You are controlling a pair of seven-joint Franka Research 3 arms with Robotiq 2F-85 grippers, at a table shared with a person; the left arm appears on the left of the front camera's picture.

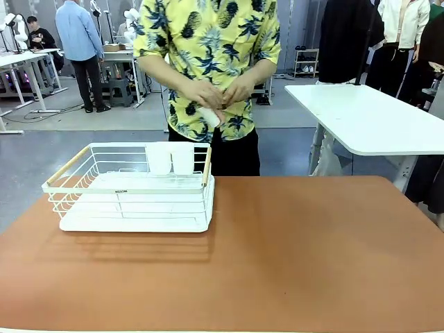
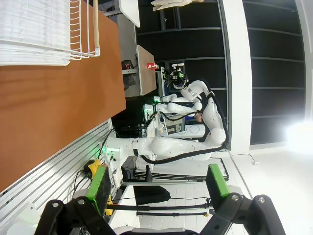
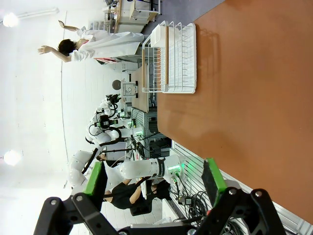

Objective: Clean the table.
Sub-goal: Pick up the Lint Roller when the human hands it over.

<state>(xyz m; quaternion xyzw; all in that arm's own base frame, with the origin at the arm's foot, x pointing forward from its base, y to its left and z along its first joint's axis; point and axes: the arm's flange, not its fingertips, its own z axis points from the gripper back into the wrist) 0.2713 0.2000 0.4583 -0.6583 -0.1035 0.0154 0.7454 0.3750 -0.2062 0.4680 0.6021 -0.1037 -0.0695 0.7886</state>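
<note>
While person's hands (image 1: 207,93) hold small white object (image 1: 211,116) beyond far edge, left jaws and right jaws gape wide, empty, off counter (image 1: 291,250). Risk: wiping sweep snags dish rack (image 1: 128,182), shoves it off edge.

**Item:** table (image 1: 291,257).

**Form:** large and rectangular. The far right corner is rounded.

**Top:** smooth, matte, reddish-brown terracotta, even in colour, with a thin pale strip along the near edge.

**Pose:** level. In the front view its long side runs across the picture and fills the lower half.

**Load:** one white wire dish rack (image 1: 128,189) with wooden handles stands flat on the far left part, close to the far edge. It casts a soft shadow toward the near side.

**Wrist views:** the top (image 2: 49,112) shows as a brown slab, turned sideways. In the right wrist view the top (image 3: 254,88) is also turned sideways, with the rack at its far end.
</note>
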